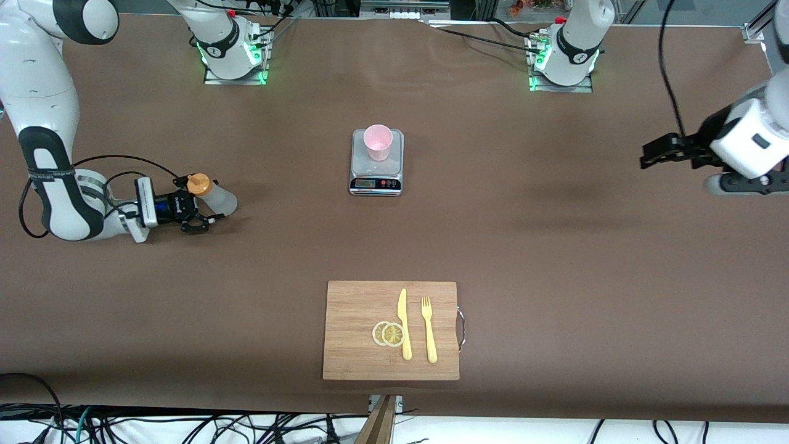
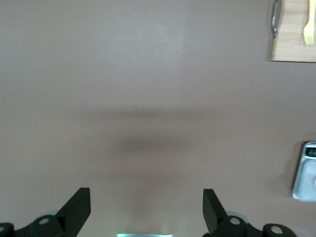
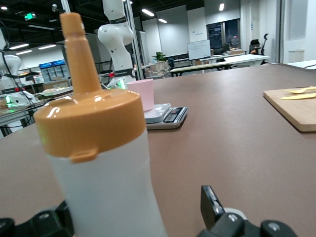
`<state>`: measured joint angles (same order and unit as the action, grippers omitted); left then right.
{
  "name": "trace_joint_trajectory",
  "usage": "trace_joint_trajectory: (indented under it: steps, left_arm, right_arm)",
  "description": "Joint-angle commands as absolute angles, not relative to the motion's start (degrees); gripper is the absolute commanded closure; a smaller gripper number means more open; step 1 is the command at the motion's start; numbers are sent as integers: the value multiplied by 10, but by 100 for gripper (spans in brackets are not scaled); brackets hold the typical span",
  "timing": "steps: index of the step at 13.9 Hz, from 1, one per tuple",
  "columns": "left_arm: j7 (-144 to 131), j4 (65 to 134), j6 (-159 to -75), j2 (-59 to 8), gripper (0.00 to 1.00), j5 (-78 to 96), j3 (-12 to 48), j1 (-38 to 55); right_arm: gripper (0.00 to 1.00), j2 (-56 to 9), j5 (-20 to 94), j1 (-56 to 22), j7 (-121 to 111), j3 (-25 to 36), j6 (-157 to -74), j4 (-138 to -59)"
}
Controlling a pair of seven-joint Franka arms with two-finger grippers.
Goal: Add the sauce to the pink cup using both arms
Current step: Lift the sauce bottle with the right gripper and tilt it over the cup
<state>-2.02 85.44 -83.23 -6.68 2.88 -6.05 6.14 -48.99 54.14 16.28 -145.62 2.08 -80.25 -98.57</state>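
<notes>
The sauce bottle [image 1: 212,196] is soft translucent plastic, probably light and easy to dent: my call is to grip mid-body, below the cap shoulder, with just enough squeeze to lift, since too much would push sauce out early and a grip on the cap would likely slip on its taper. It looks like a whitish cylinder with an orange cap and a narrow nozzle that points up; fill level is not readable. It stands upright on the table toward the right arm's end, well apart from the pink cup [image 1: 378,142]. The right gripper [image 1: 198,214] is low at the bottle with its fingers spread wide; in the right wrist view the bottle [image 3: 101,173] is off to the left, overlapping the left finger, but whether either pad touches it I cannot tell, so nothing is gripped. The cup is a small pale pink tumbler, open rim up, no handle, thin-walled and likely tippy; it sits on a small kitchen scale [image 1: 376,162] mid-table. The left gripper [image 1: 654,154] waits in the air over bare table at the left arm's end, jaws open and empty. A wooden board [image 1: 357,308] with 2 lemon slices [image 1: 388,333], knife [image 1: 404,324] and fork [image 1: 428,330] lies nearer the front camera than the scale.
</notes>
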Motion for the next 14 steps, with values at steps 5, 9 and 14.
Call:
trace_joint_trajectory:
  steps: [5, 9, 14]
  left_arm:
    - [18, 838, -798, -74, 0, 11, -14, 18]
    - [18, 835, -794, -79, 0, 11, -12, 30]
    - [18, 831, -794, -85, 0, 12, -13, 31]
  right_arm:
    - [68, -500, 531, 152, -1420, 19, -789, -955]
    - [100, -495, 529, 146, -1412, 20, -788, -952]
    - [100, -447, 442, 84, -1236, 17, -790, -898]
